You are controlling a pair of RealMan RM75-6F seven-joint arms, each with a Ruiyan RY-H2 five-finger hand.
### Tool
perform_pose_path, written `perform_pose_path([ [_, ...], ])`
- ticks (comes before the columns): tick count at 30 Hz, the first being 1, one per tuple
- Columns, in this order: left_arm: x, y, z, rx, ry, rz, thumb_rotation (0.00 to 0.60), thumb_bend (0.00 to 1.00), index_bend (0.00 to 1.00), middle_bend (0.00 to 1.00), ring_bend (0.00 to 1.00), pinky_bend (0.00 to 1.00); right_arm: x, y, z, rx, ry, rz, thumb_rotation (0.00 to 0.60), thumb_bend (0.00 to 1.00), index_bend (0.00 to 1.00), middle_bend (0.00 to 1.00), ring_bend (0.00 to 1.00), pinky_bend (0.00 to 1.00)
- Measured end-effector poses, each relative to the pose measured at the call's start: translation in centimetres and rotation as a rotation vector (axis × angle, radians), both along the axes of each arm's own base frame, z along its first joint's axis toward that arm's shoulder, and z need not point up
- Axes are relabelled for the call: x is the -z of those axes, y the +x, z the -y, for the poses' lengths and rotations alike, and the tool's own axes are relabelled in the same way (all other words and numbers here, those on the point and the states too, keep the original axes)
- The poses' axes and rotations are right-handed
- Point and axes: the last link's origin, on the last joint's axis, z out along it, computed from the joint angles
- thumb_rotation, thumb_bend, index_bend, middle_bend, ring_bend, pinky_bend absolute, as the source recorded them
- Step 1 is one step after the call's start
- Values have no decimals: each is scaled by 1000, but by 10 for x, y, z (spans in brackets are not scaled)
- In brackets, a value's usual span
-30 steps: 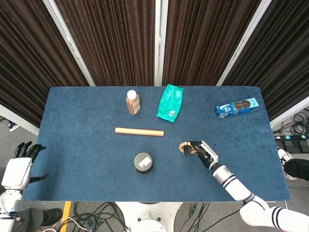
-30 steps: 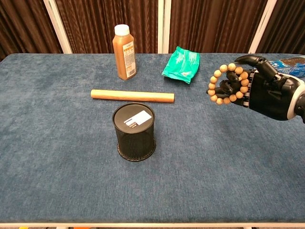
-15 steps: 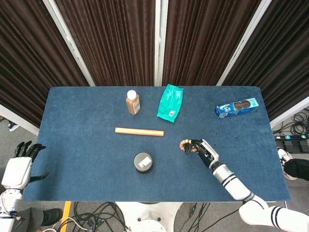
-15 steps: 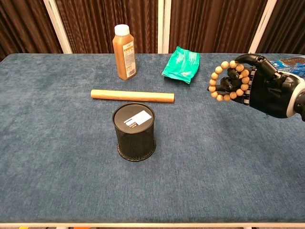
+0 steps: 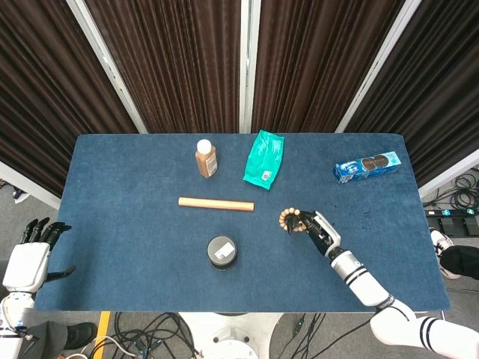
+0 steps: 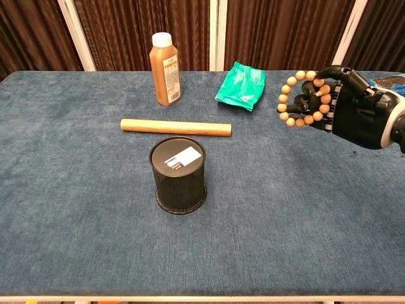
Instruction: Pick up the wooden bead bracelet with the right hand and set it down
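Since a second ago the right hand (image 6: 357, 117) has risen and drifted a little toward the far edge of the counter (image 6: 76, 240), carrying the bracelet (image 6: 302, 98) with it. Its fingers are clamped on the bead loop, which hangs clear above the cloth right of centre. Near the middle stands a black cup (image 6: 178, 175), with a wooden rod (image 6: 176, 127) just behind it. Off the near left corner, the left hand (image 5: 30, 258) waits with fingers apart, holding nothing.
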Motion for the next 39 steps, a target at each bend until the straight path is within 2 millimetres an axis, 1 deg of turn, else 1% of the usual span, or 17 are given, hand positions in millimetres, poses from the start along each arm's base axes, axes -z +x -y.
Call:
perform_pose_path([
  [4,0,0,0,1,0,1,600,8,235,169,51,35,-1,0,0,-5,-4,0,253,999,608,615,256,0],
  [9,0,0,0,1,0,3,600,8,235,169,51,35,-2,0,-1,-17,-6,-3,245,1000,565,578,236,0],
  [18,1,-1,2,-1,0,6,600,8,235,169,51,35,-2,1,-1,-31,-6,7,248,1000,512,565,214,0],
  [24,1,-2,3,-2,3,10,600,8,235,169,51,35,-3,1,-2,-49,-1,15,247,1000,474,520,192,0],
  [28,1,-2,3,-2,4,11,600,8,235,169,51,35,-4,0,-3,-68,3,10,191,1000,396,472,156,0],
  [29,1,-2,3,-2,4,11,600,8,235,169,51,35,-4,-1,-3,-70,4,11,186,1000,386,468,153,0],
  [30,1,-2,3,-2,3,10,600,8,235,169,51,35,-4,-1,-3,-72,7,12,182,967,376,467,152,0],
  [32,1,-2,3,-2,3,10,600,8,235,169,51,35,-4,-2,-3,-74,13,14,182,810,362,467,150,0],
  [33,1,-2,3,-2,3,9,600,8,235,169,51,35,-3,-2,-2,-77,17,12,182,652,355,469,150,0],
  [34,1,-3,3,-3,2,9,600,8,235,169,51,35,-3,-2,-2,-79,19,11,182,537,351,473,151,0],
  [36,1,-3,3,-3,2,8,600,8,235,169,51,35,-1,-2,-1,-83,27,5,182,398,350,482,151,0],
  [37,1,-3,3,-3,1,8,600,8,235,169,51,35,-1,-2,-1,-83,29,3,182,371,349,487,151,0],
  [39,1,-3,3,-5,0,8,600,8,235,169,51,35,0,-1,-1,-83,33,3,182,356,356,506,150,0],
])
